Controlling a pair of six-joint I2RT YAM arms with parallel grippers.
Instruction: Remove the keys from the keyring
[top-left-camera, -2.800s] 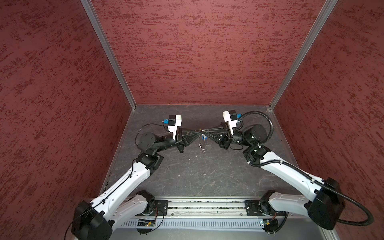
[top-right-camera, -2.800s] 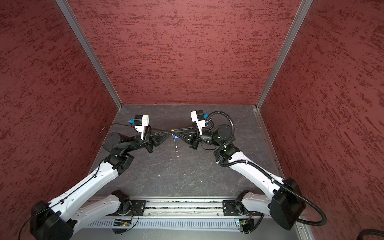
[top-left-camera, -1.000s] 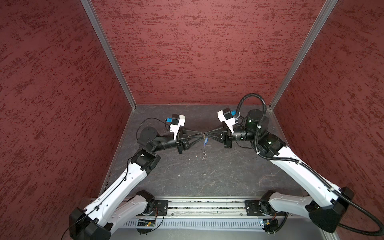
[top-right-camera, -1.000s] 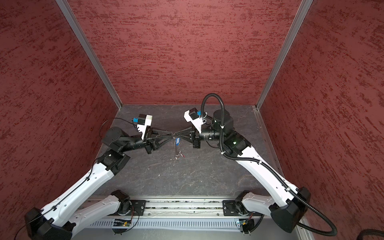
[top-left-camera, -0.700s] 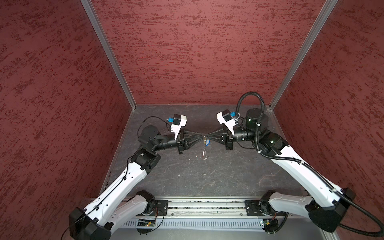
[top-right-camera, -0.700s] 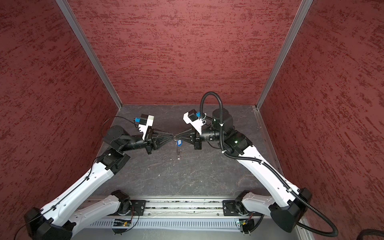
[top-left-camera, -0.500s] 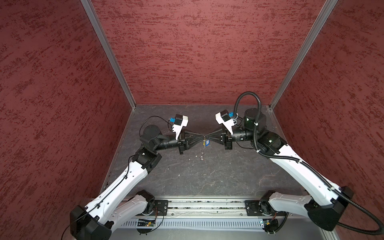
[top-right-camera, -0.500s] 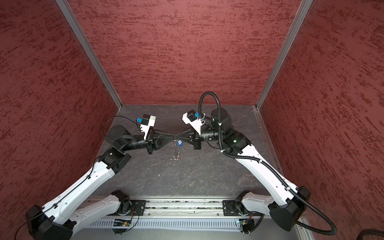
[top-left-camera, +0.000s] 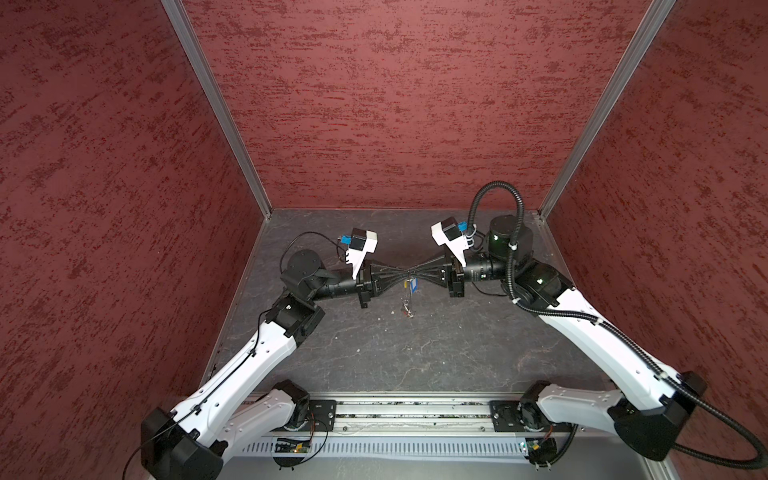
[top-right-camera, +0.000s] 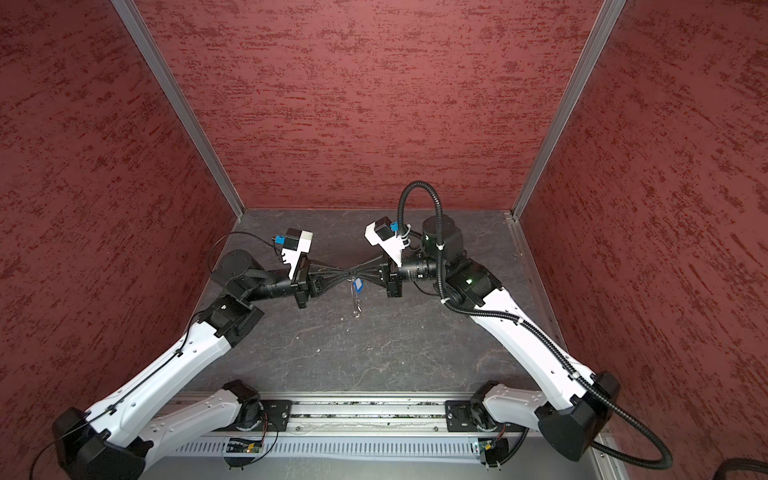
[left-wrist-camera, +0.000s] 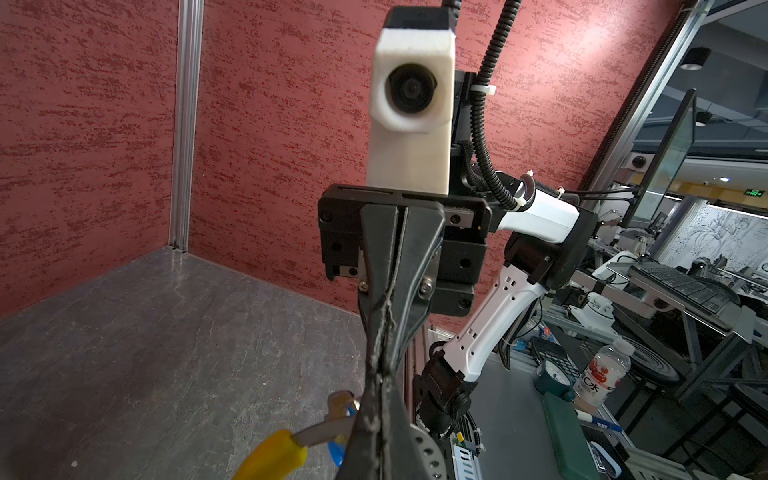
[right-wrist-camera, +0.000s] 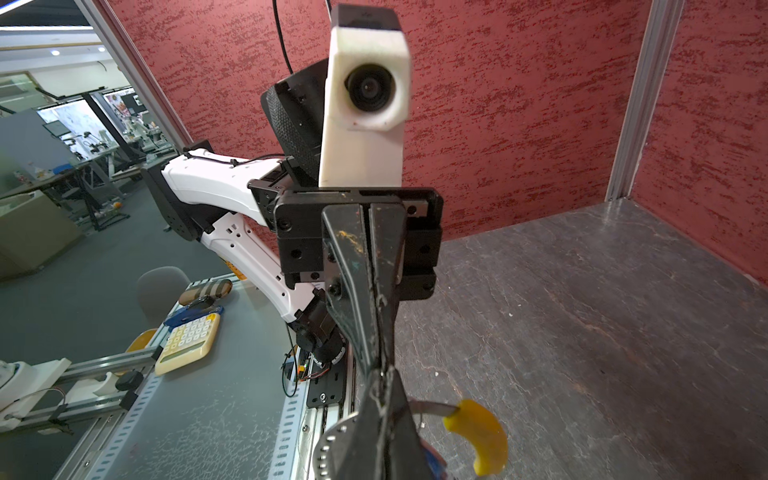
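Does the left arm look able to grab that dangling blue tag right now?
Probably not yet. The blue tag hangs unobstructed just below the left end effector, but it is shut on the keyring and must let go first.

The left gripper (top-left-camera: 403, 274) has closed its jaws on the keyring (top-left-camera: 407, 307) at frame centre. The right arm (top-left-camera: 582, 324) has raised its elbow toward the upper right, its cable (top-left-camera: 496, 185) now arching high. The blue tag (top-left-camera: 413, 284) now hangs clear below the meeting tips, the ring dangling lower.
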